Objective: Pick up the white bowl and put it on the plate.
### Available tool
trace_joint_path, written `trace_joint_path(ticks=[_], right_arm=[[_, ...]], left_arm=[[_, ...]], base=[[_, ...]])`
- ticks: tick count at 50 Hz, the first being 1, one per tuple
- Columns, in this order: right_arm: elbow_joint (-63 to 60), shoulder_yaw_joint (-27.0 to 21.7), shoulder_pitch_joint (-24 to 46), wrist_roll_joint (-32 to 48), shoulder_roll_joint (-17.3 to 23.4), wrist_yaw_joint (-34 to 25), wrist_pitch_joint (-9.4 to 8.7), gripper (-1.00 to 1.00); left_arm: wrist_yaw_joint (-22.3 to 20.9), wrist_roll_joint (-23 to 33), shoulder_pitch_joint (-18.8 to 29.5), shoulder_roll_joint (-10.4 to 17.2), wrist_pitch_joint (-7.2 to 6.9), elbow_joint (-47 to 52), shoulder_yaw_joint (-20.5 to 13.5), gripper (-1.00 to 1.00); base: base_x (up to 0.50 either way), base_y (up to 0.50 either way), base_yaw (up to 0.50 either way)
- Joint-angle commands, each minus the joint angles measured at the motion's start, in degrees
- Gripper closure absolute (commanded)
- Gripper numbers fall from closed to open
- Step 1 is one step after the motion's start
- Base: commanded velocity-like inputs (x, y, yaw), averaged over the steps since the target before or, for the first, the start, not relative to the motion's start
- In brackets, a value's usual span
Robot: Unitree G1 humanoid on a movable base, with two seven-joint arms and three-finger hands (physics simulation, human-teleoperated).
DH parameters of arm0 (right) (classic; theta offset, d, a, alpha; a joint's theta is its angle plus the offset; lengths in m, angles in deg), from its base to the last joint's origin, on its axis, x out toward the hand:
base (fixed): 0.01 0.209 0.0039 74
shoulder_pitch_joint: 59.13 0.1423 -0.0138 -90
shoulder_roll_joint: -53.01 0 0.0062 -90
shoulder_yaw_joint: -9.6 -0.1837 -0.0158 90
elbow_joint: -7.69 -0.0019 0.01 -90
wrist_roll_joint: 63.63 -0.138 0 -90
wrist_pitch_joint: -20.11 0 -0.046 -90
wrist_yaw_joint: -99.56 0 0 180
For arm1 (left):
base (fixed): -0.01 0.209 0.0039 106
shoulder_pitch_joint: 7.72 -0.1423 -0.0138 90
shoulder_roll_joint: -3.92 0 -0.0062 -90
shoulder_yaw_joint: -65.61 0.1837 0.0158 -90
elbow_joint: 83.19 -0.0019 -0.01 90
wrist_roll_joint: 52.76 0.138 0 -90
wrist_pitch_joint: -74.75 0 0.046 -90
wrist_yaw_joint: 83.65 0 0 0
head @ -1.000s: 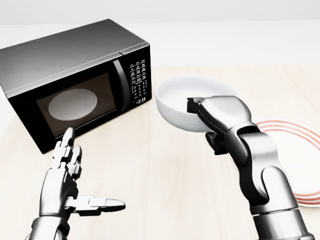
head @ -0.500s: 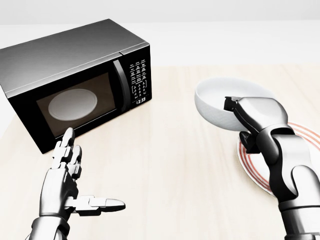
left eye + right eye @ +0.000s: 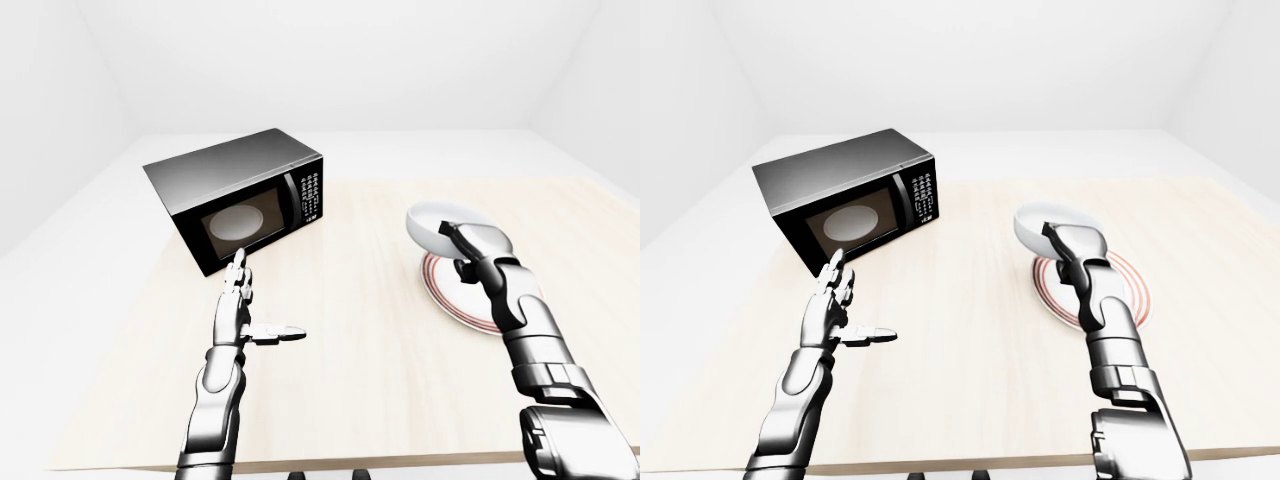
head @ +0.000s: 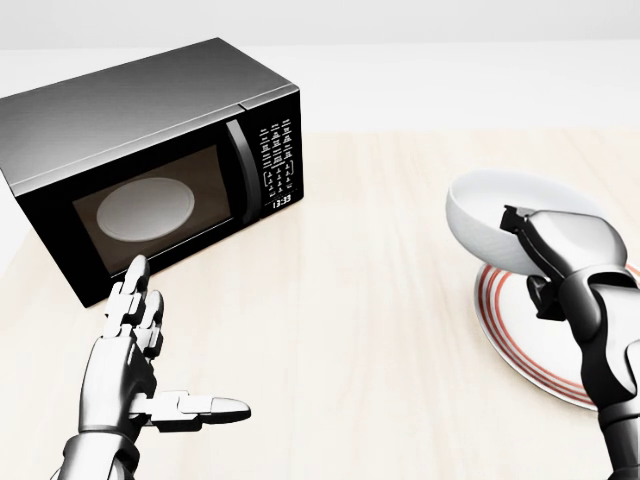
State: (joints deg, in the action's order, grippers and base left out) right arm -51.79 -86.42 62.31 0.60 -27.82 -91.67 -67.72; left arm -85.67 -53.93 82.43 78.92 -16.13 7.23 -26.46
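And the white bowl is travelling: a second ago it hung just right of the microwave in the head view, and now it has swept to the right of the frame and sits over the upper-left rim of the plate. The right robot hand has its fingers closed round the bowl's near rim, carrying it tilted, opening toward the upper right. That reads as the carry nearly finished; what remains looks like a lowering and a release, and the tilt wants levelling first, or the bowl may land on its edge and roll. The left robot hand has not budged, fingers spread, thumb pointing right, nothing in it, low on the left near the microwave door. The head view cuts the plate off at the right edge, while the right-eye view shows the whole red-ringed disc on the counter and the bowl over its upper-left part. None of the views settles whether the bowl already touches the plate.
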Motion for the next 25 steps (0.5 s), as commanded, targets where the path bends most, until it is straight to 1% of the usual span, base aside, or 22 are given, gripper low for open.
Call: trace_joint_path(ticks=[1,11,15,19,25], right_arm=[[3.25,-0.97,0.46,-0.33,1.97,3.59,0.26,1.00],[4.42,-1.49,-0.24,-1.66,3.11,3.66,-0.06,1.00],[6.41,-1.39,-0.08,-1.90,3.59,4.86,0.17,1.00],[5.51,-1.69,-0.74,-2.26,3.97,4.34,-0.16,1.00],[6.66,-1.87,-0.85,-2.54,4.54,4.95,0.02,1.00]], left_arm=[[0.00,-0.01,0.00,0.00,0.01,0.00,0.00,-1.00],[0.00,0.01,0.00,0.00,-0.01,0.00,0.00,-1.00],[-0.01,0.00,0.00,0.00,-0.02,0.00,0.00,-1.00],[0.00,0.01,0.00,0.00,0.00,0.00,0.00,-1.00],[-0.01,0.00,0.00,0.00,-0.01,0.00,0.00,-1.00]], base=[[0.00,0.00,0.00],[0.00,0.00,0.00],[0.00,0.00,0.00],[0.00,0.00,0.00],[0.00,0.00,0.00]])
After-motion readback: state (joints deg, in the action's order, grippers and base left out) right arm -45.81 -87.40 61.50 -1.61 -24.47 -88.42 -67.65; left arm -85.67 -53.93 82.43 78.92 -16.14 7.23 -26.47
